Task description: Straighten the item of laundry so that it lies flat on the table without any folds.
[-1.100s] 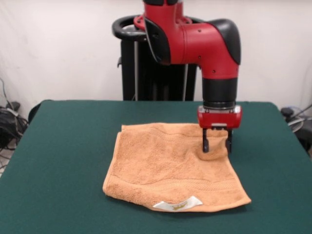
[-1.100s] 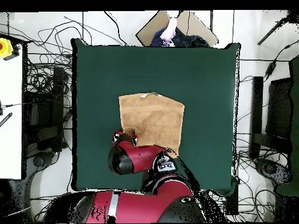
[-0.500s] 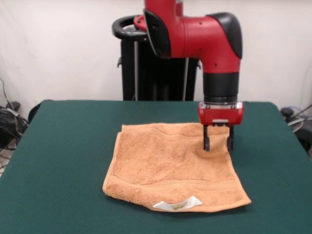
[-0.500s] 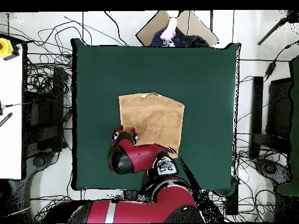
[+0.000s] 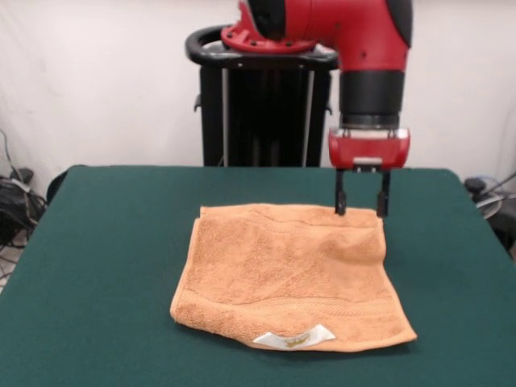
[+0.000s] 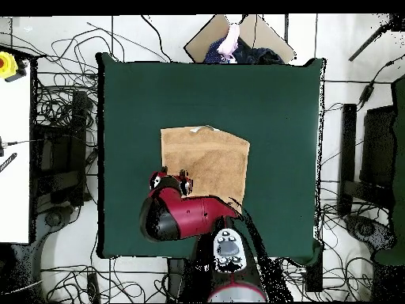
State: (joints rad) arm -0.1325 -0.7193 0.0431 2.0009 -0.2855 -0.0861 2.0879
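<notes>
Green table point(image 5: 97, 266), white wall behind. The towel point(image 5: 286, 274) lay near mid-table, spread in a rough square, label point(image 5: 294, 338) at the front edge, a slight ripple along its right side. You'd see the gripper point(image 5: 360, 211) had lifted off the far right corner since a second ago; it hung just above that corner, fingers apart, holding nothing. The cloth stayed put, so the corner looked released. Judged nearly flat; only minor smoothing left.
</notes>
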